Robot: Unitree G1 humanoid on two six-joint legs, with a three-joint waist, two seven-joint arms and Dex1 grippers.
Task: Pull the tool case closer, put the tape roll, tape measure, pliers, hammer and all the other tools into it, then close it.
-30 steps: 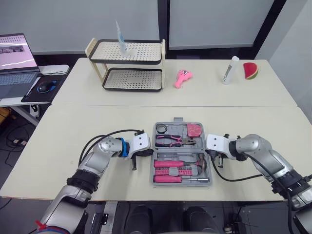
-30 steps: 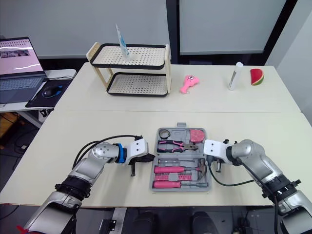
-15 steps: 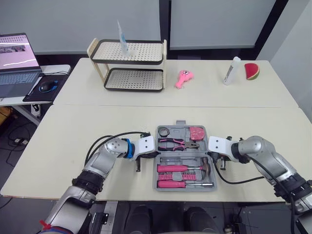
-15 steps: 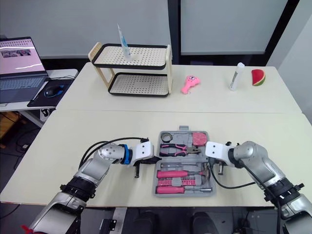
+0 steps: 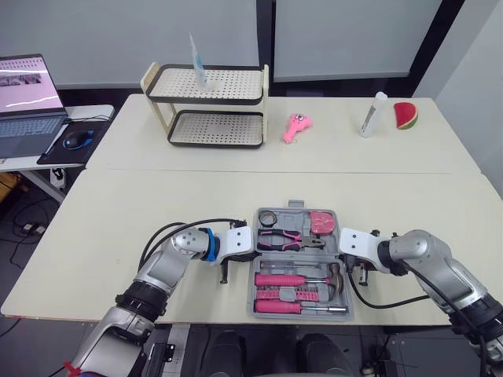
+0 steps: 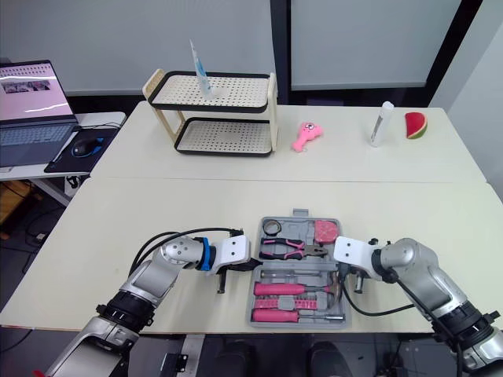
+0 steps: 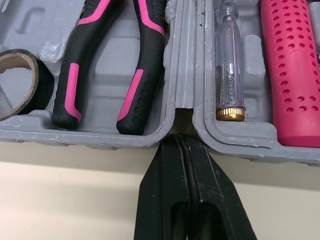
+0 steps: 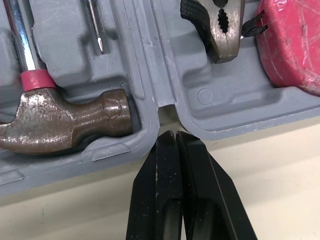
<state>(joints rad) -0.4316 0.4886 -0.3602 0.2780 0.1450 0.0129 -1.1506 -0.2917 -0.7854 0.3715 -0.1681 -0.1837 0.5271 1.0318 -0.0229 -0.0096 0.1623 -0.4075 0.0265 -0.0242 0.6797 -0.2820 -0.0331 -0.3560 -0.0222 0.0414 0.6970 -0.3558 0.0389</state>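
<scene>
I see the open tool case (image 7: pixel 185 60) at the table's (image 5: pixel 118 228) near edge | left gripper (image 7: pixel 178 142) pinched closed, empty, tips at its hinge notch | right gripper (image 8: pixel 173 137) likewise, opposite side

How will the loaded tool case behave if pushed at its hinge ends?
Probably stiff: the tool case looks like moulded grey plastic. Likely heavy for its size, with a steel-headed hammer inside. It may slide on the smooth table.
</scene>
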